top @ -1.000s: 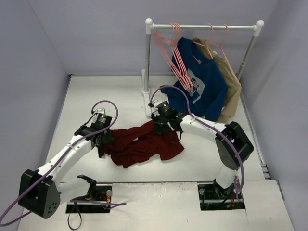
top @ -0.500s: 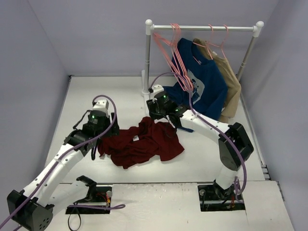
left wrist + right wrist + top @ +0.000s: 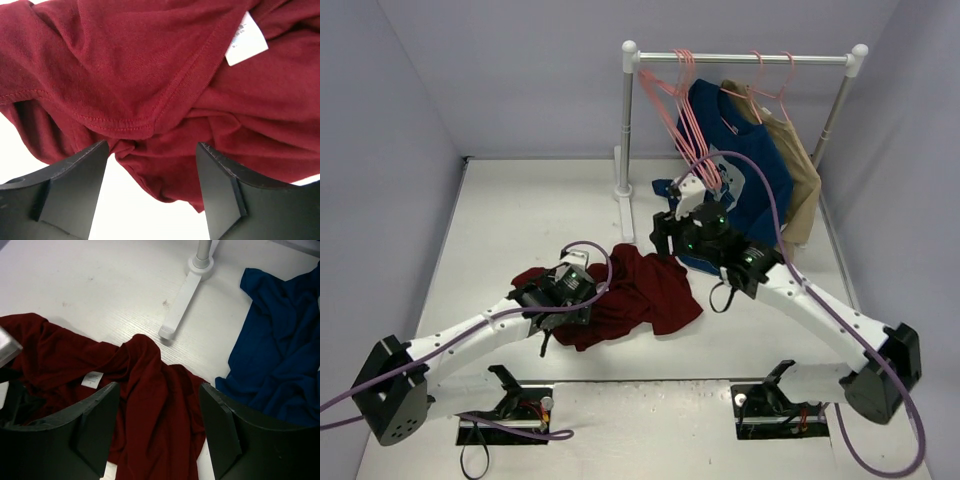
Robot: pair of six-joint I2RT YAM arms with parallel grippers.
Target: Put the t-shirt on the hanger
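The maroon t-shirt (image 3: pixel 645 290) lies crumpled on the white table, free of both grippers. My left gripper (image 3: pixel 582 297) is low at the shirt's left part. In the left wrist view it (image 3: pixel 151 150) is open, with the t-shirt's (image 3: pixel 150 60) bottom fold lying between the fingers and a white label (image 3: pixel 246 40) showing further up. My right gripper (image 3: pixel 670 240) hangs above the shirt's far right side. It (image 3: pixel 160 390) is open and empty, with the t-shirt (image 3: pixel 60 355) well below it. The pink hanger (image 3: pixel 672 100) hangs among several alike on the rail.
A white clothes rack (image 3: pixel 750 58) stands at the back right, its foot (image 3: pixel 182 300) just beyond the shirt. A navy garment (image 3: pixel 750 180) and a tan garment (image 3: pixel 802 170) hang from it, the navy one (image 3: pixel 280 355) draping down onto the table.
Both grippers have opened and let go of the t-shirt, which has settled in a heap. The left gripper has moved right onto the shirt. The right gripper has risen and drawn back toward the rack.
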